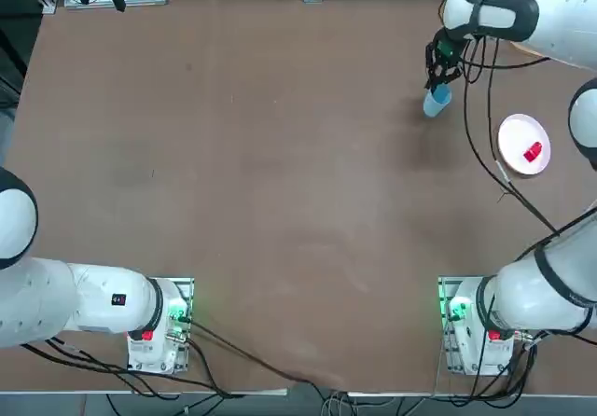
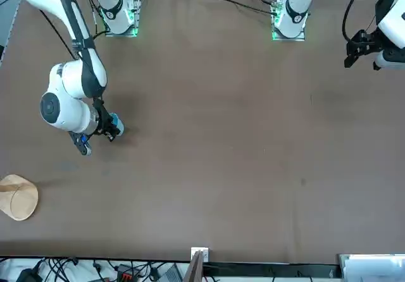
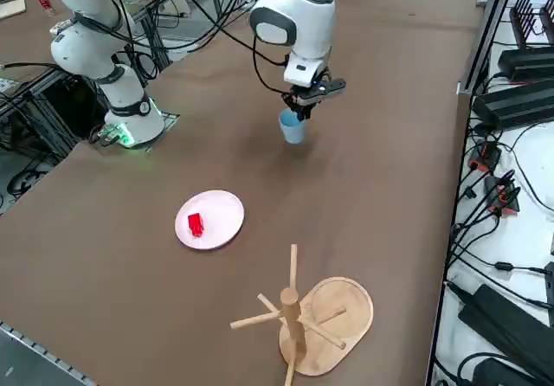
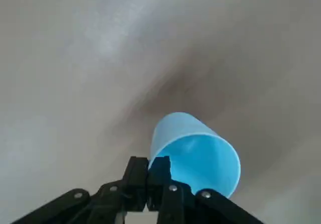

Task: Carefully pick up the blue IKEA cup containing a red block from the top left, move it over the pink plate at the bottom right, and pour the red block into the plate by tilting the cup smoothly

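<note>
A wooden stand [image 3: 291, 304] with several pegs angled out from its post is fixed to an oval wooden base [image 3: 325, 326] on the brown table [image 3: 112, 256]. Black cables [image 3: 498, 269] and a red-and-black device [image 3: 502, 193] are beyond the table's edge.

In the wrist view, the right gripper [image 4: 148, 170], at the rim of the blue cup [image 4: 193, 153], hides part of that rim, and the surface behind is blurred. In the front view, the right arm [image 2: 74, 73] hides the pink plate, and the left edge cuts off the wooden object [image 2: 22, 200]. The red block [image 3: 196, 223] is too small for its finer shape to tell.
</note>
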Motion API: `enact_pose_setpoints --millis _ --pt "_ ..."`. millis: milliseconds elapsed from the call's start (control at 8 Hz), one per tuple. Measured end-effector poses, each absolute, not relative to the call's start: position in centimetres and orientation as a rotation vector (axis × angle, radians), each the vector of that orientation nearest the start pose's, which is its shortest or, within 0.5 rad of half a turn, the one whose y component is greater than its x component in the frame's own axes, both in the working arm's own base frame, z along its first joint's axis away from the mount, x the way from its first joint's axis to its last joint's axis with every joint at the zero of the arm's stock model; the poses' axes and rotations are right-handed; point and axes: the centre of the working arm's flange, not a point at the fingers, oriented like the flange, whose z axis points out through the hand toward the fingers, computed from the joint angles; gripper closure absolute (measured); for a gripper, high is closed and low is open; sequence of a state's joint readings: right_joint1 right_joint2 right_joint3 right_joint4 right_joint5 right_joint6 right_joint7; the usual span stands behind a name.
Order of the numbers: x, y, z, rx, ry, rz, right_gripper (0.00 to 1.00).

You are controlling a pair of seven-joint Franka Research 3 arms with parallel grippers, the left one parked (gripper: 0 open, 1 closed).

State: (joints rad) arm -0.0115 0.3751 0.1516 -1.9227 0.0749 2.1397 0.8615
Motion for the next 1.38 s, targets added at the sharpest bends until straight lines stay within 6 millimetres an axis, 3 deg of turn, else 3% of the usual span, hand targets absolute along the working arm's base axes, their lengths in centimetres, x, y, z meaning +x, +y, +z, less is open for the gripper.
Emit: enact_pose_setpoints --millis 625,1375 --pt "60.5 11.8 26.0 -2.96 1.176 0.31 0.98" --pt "61.1 11.7 25.5 -2.974 1.186 0.309 0.98"
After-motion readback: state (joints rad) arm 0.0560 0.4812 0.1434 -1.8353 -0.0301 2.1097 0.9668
